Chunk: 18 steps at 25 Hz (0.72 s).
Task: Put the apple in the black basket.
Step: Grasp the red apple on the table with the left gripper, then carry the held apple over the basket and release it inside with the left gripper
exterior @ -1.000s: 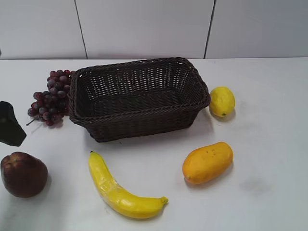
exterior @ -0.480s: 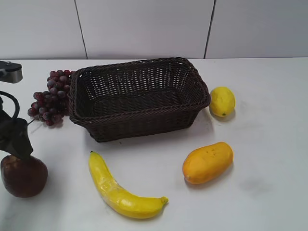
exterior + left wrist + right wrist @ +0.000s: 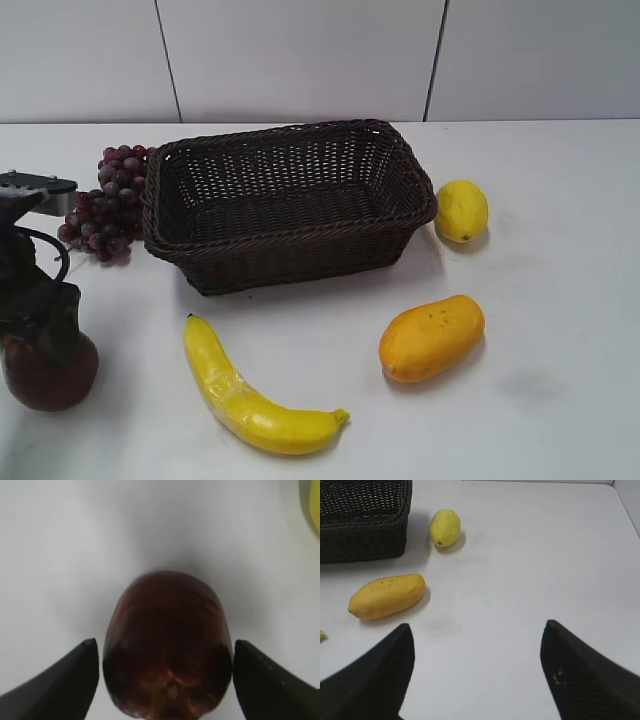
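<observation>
The dark maroon apple (image 3: pixel 40 385) sits on the white table at the front left. My left gripper (image 3: pixel 45 325) is down over it. In the left wrist view the apple (image 3: pixel 167 630) lies between the two black fingers of the left gripper (image 3: pixel 165 642), which is open; a thin gap shows at the left finger, and the right finger is right beside the skin. The black wicker basket (image 3: pixel 290 232) stands empty behind and to the right, and its corner shows in the right wrist view (image 3: pixel 365 535). My right gripper (image 3: pixel 477 625) is open and empty above bare table.
Purple-red grapes (image 3: pixel 105 200) lie against the basket's left side. A banana (image 3: pixel 250 400) lies in front of the basket, a mango (image 3: pixel 432 337) at the front right, and a lemon (image 3: pixel 462 210) right of the basket.
My left arm has come in from the left edge and moved down over the apple, so its fingers now straddle it. The apple and the other fruits have not moved.
</observation>
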Available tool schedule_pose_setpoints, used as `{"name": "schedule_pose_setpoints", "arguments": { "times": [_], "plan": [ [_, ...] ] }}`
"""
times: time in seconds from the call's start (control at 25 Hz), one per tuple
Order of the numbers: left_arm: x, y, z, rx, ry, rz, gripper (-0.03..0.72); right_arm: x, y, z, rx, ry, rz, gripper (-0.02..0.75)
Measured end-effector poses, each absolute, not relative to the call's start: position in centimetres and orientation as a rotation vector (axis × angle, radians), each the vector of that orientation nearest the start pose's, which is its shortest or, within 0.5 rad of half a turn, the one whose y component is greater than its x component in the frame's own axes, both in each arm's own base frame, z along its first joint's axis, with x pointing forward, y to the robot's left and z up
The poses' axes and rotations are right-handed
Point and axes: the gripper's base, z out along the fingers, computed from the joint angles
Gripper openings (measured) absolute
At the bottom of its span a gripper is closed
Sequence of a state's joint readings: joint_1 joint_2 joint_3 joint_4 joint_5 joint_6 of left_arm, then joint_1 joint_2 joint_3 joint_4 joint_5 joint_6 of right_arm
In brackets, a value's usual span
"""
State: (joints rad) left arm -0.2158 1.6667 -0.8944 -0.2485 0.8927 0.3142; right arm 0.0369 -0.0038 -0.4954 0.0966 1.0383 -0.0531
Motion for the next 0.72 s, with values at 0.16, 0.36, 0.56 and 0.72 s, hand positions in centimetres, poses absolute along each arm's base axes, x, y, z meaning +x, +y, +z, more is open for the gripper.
{"name": "schedule_pose_setpoints", "arguments": {
  "times": [0.16,0.36,0.56,0.72],
  "plan": [
    [26.47,-7.63,16.68,0.571,3.082,-0.310,0.618,-0.45,0.74,27.81,-0.094,2.018,0.105,0.593],
    [26.44,-7.68,16.66,0.564,3.087,-0.320,0.578,-0.45,0.74,27.81,-0.094,2.018,0.105,0.593],
    [26.38,-7.75,16.68,0.555,3.093,-0.334,0.577,-0.45,0.74,27.81,-0.094,2.018,0.105,0.592],
    [26.35,-7.86,17.13,0.574,3.130,-0.357,0.577,-0.45,0.74,27.81,-0.094,2.018,0.105,0.592]
  ]
}}
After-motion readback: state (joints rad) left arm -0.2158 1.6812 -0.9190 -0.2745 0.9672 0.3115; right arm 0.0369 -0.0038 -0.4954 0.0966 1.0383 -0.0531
